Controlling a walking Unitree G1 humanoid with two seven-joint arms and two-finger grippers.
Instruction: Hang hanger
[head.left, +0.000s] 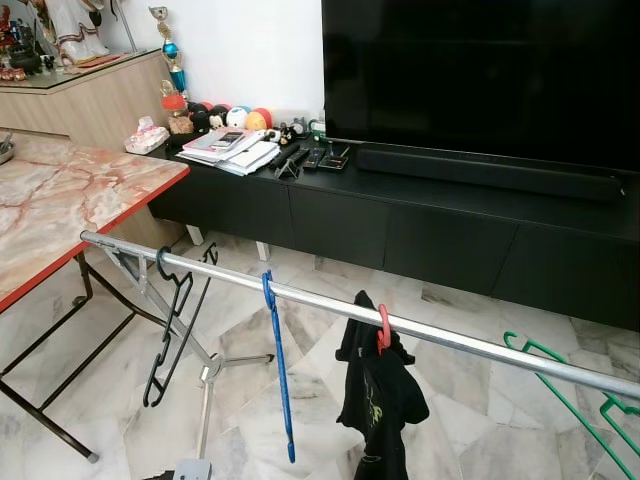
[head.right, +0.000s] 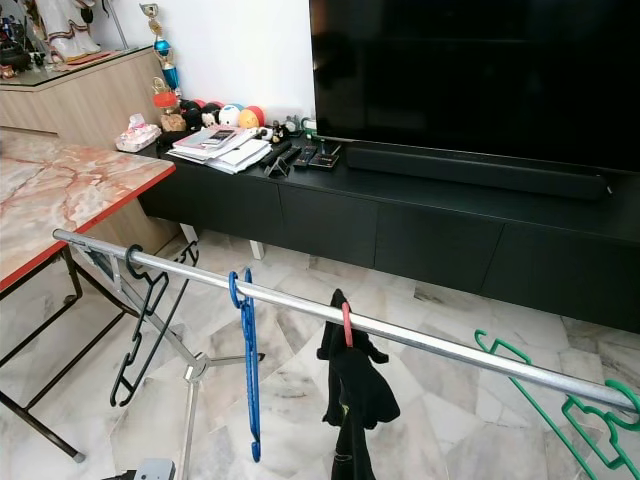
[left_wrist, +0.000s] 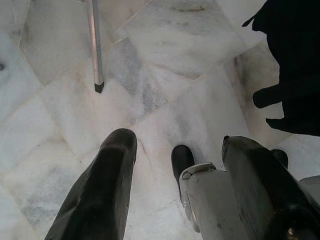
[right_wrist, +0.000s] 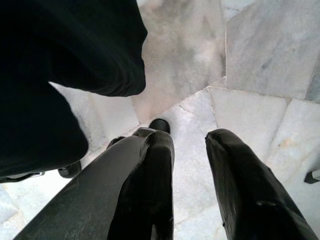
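Note:
A silver rail (head.left: 460, 338) slants across the foreground, lower towards the right. From left to right it carries an empty black hanger (head.left: 168, 325), an empty blue hanger (head.left: 281, 372) and a red hanger hook (head.left: 383, 330) holding a black garment (head.left: 378, 400). Green hangers (head.left: 565, 385) hang near the rail's right end. Both arms hang low over the marble floor. My left gripper (left_wrist: 177, 140) is open with nothing between its fingers, the black garment (left_wrist: 295, 65) off to one side. My right gripper (right_wrist: 190, 135) is open and empty too, next to the dark cloth (right_wrist: 65, 60).
A marble-topped table with a red edge (head.left: 60, 200) stands at the left. A long black TV console (head.left: 420, 215) with papers (head.left: 235, 150) and remotes, under a big TV (head.left: 480, 70), lines the back. The rack's silver legs (head.left: 205, 400) spread below the rail.

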